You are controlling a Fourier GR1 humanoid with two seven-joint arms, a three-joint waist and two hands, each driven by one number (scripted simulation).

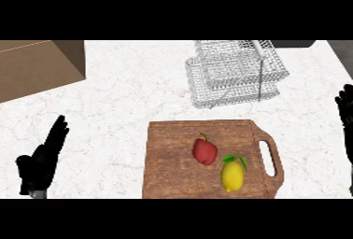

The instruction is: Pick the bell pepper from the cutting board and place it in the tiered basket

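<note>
A red bell pepper lies near the middle of the wooden cutting board. A yellow lemon lies just right of and below it on the same board. The white wire tiered basket stands behind the board, at the back of the counter. My left hand rests open at the lower left, fingers straight, far from the board. Open too, my right hand shows at the right edge, partly cut off. Neither hand touches anything.
A brown box fills the back left corner. The white marble counter stretches between the box, the basket and the board. The board's handle slot faces right.
</note>
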